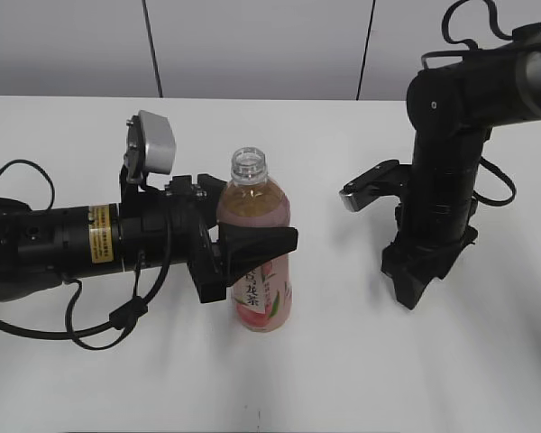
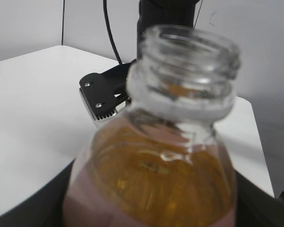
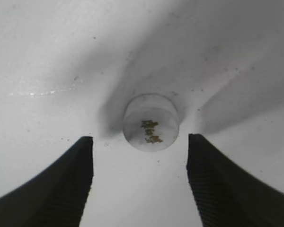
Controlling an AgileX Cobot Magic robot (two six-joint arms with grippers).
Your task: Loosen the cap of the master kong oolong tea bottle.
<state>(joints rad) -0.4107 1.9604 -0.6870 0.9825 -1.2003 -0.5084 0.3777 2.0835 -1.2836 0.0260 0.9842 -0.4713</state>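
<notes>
While the left pincer (image 1: 252,244) clamps the upright bottle (image 1: 257,262), the cap (image 3: 151,122) lies between the right pincer's (image 3: 139,156) spread, empty jaws.

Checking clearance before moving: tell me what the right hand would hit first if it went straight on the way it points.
Most likely the cap, lying on the table between the open fingers of the right hand, pointing down. Depth is unclear; the fingers might reach the table first.
</notes>
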